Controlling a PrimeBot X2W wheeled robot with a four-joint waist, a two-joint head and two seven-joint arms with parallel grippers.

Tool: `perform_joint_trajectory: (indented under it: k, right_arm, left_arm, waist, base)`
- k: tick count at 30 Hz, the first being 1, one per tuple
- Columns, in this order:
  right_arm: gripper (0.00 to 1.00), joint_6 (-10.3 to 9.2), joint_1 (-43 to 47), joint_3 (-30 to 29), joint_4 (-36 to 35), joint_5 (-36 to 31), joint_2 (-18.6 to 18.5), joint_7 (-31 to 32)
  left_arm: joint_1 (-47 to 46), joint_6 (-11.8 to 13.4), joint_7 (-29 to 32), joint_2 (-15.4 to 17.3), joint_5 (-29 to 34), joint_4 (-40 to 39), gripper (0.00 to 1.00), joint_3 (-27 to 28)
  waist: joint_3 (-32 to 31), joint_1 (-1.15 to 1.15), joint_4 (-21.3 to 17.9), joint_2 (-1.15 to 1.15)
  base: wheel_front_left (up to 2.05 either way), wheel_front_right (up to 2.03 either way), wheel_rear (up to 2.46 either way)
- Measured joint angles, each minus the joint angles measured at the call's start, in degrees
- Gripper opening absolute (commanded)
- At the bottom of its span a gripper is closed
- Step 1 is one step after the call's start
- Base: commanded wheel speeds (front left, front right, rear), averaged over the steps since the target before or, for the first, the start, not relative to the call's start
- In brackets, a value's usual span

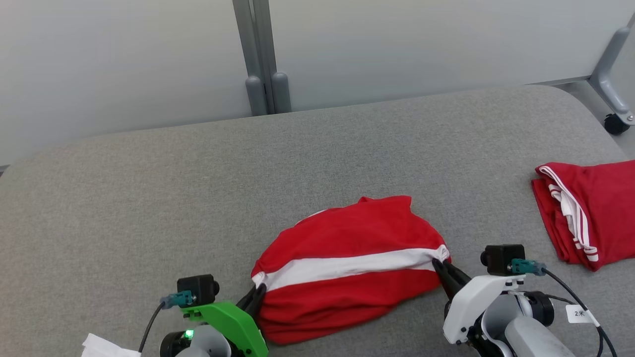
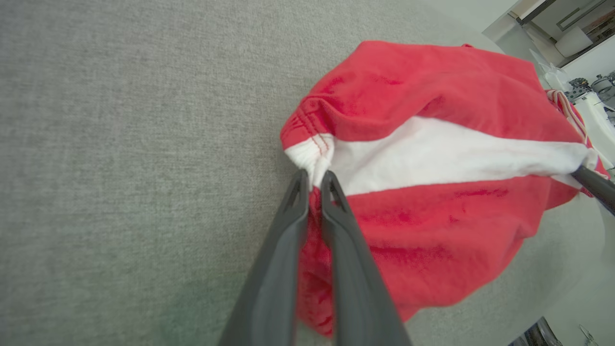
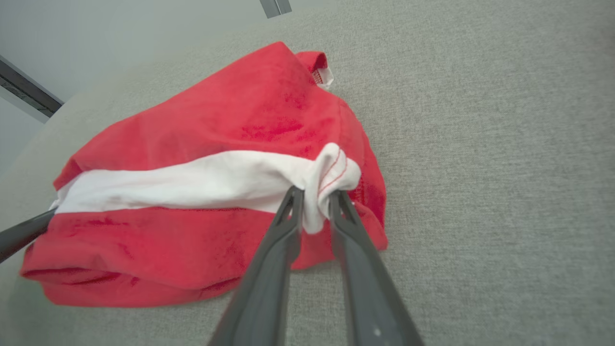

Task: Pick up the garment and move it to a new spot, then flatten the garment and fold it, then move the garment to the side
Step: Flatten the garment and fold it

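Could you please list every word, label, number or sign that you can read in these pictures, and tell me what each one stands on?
"2米": on a small white tag at the lower right of the head view; the print is tiny, so the second character is uncertain.
Nothing else reads: the red garment with its white band and the folded red clothes show no print.

Lab-like room, wheeled partition screens (image 1: 124, 59), padded table (image 1: 198, 198)

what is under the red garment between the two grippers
The grey surface runs out from beneath the garment on every side. The garment's folds cover whatever lies directly below it, so nothing else can be confirmed there.
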Motion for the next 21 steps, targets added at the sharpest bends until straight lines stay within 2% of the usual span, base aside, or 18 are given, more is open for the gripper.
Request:
perform_joint_trajectory:
  k: [6, 14, 17, 21]
  right_arm:
    - [0.0, 0.0, 0.0, -0.8, -3.3, -0.5, -0.4, -3.1]
    - [0.0, 0.0, -0.8, -4.2, -14.6, -1.4, -2.6, -5.1]
    - [0.0, -0.01, -2.7, -5.8, -19.5, -1.7, -3.4, -3.0]
    - [0.0, -0.01, -6.9, -5.8, -22.4, -0.7, -3.8, 1.8]
  left_arm:
    - [-0.4, 0.0, -4.0, 0.8, -1.5, -3.5, 0.0, -0.9]
    - [-3.0, 0.0, -8.0, 3.6, -4.4, -14.5, 0.0, -1.3]
    - [-5.6, 0.0, -7.8, 4.3, -4.7, -18.4, 0.0, -1.2]
    - [-10.6, 0.2, -5.0, 4.4, -5.1, -21.1, 0.0, -0.9]
  waist:
    - [-0.4, 0.0, 0.0, 0.0]
    - [-0.7, 0.0, -0.3, 0.0]
    - [-0.3, 0.0, -0.6, 0.0]
    - [0.8, 0.0, -1.4, 0.0]
  base:
    - [0.0, 0.0, 0.0]
    - [0.0, 0.0, 0.0]
    - [0.0, 0.0, 0.0]
    - [0.0, 0.0, 0.0]
